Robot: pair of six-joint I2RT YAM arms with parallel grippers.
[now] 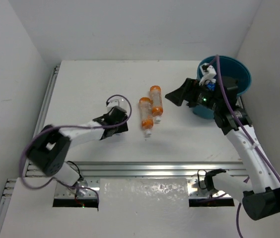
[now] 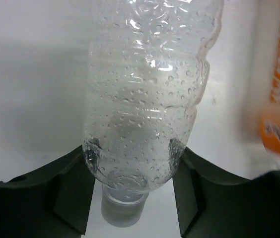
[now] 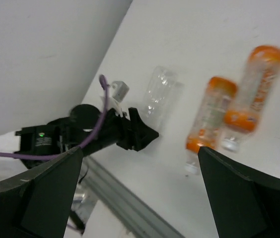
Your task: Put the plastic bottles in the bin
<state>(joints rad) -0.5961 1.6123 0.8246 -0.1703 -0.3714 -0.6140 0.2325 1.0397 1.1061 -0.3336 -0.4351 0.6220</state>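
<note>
Clear bottle (image 2: 145,99) lies on its side on the worktop (image 1: 90,84), left of centre, neck toward the left arm. Left claw (image 2: 132,151) is pinching it at the shoulder; both pads touch the plastic, which dimples under them (grasp looks made, lift just begun). Two orange bottles (image 1: 145,111) (image 1: 156,100) lie side by side to its right, white caps toward the arm bases. The bin (image 1: 242,69) stands at the far right, well apart from the clear bottle. Right claw (image 1: 175,95) hangs spread and empty just beside the bin.

Step in hand, by my judgement: pickup of the clear bottle. Next you must raise it further off the worktop, carry it right over the orange pair, and release above the bin.
</note>
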